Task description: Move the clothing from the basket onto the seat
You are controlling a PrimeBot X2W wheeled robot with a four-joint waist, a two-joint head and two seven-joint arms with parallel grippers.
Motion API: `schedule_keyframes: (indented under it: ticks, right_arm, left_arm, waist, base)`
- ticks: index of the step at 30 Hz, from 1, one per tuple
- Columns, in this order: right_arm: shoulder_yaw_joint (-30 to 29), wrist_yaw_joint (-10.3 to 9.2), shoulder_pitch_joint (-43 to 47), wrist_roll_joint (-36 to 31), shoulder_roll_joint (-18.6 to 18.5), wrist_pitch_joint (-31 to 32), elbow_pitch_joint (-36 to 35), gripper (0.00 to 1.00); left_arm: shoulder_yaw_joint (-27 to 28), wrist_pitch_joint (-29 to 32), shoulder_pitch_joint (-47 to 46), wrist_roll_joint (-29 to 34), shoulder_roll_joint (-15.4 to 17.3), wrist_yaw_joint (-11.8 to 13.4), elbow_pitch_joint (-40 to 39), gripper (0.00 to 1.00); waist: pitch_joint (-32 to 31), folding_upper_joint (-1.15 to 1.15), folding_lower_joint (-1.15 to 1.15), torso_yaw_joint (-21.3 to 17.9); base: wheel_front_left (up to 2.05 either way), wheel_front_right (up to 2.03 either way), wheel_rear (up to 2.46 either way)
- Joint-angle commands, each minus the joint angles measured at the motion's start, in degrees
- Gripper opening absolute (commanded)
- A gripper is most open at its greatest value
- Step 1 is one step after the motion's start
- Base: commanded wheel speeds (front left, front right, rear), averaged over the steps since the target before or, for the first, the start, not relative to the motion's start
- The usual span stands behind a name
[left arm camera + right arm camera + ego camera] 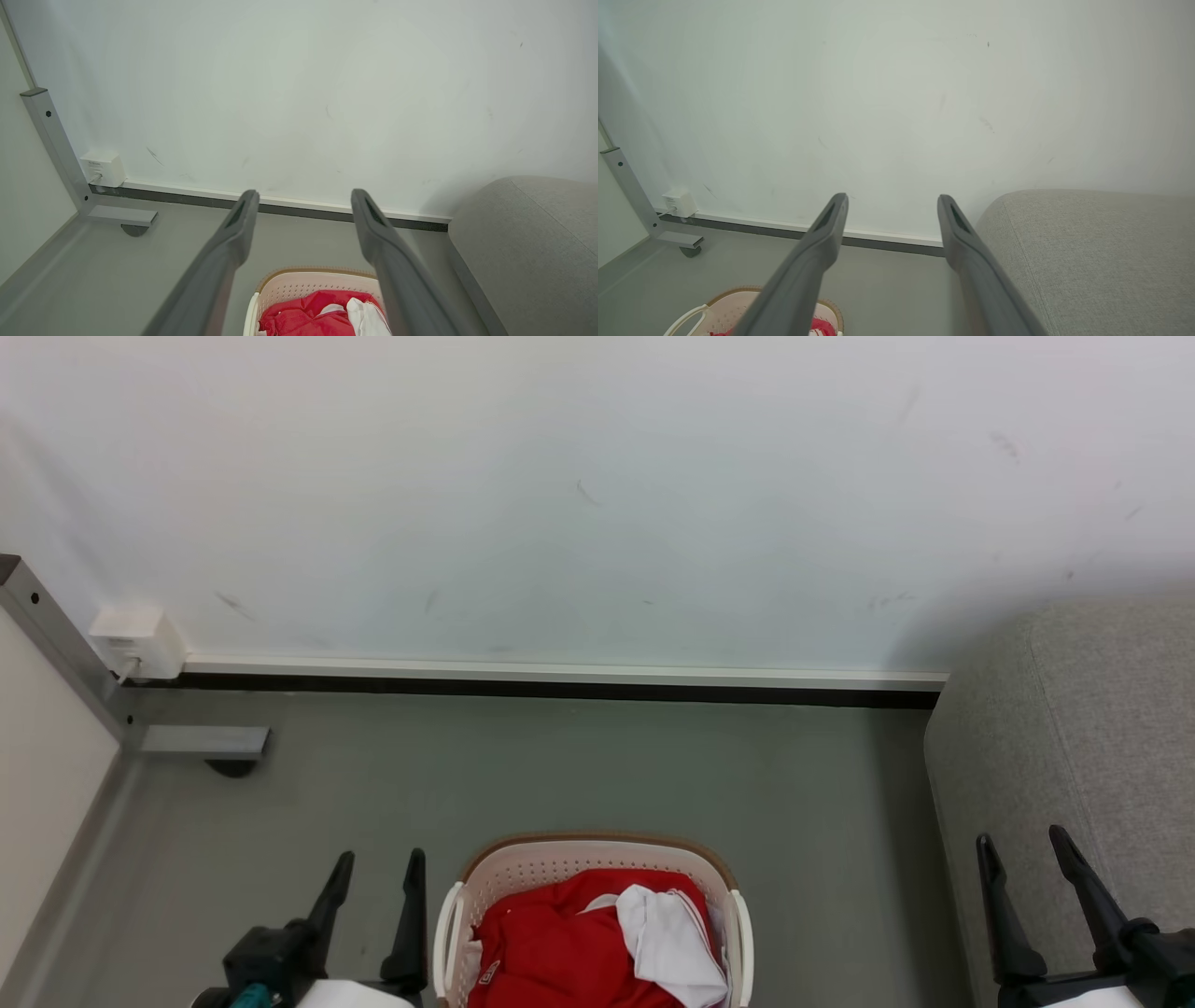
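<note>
Left gripper [381, 857] is spread wide, nothing held. Right gripper [1019, 838] is the same, jaws apart and empty.

Just inboard of the left one the basket [597, 841] sits on the grey floor [653, 765]. The clothing [551, 947] is heaped inside it: red fabric with a white section bunched toward the right, and a small white label low on the left. Out past the right gripper, the seat [1102, 728] runs along the right edge. The part on show is bare grey upholstery, no red on it.

So by my reading nothing is across yet. The whole load is in the basket, and every pick, carry and drop is yet to be done.

Now the pose. Both arms sit low at the bottom of the head view, fingers [412, 915] pointing up and forward toward the white wall [597, 476]. The left is beside the basket's left side and clear of it. The right is in line with the seat's near corner. Neither gripper is over the clothing. In the left wrist view the basket lies low between that gripper's prongs, well below the tips.
</note>
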Motion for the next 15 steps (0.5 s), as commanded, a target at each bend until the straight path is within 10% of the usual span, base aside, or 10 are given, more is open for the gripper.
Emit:
schedule_keyframes:
  ticks: [1, 15]
  right_arm:
    - [-0.1, -0.11, 0.3, -0.8, -0.4, -0.4, 0.0, 1.00]
    - [-1.2, -0.12, 0.8, -3.2, 0.2, -1.6, 1.0, 1.00]
  left_arm:
    - [0.1, -0.5, 0.1, 1.5, 0.5, 0.1, 0.0, 1.00]
    - [1.1, -1.6, 0.3, 6.2, 0.5, -0.1, 1.2, 1.00]
  waist:
    - [0.0, 0.00, 0.00, 0.0]
    - [-0.1, 0.00, 0.00, 0.1]
  base:
    - [0.00, 0.00, 0.00]
    - [0.00, 0.00, 0.00]
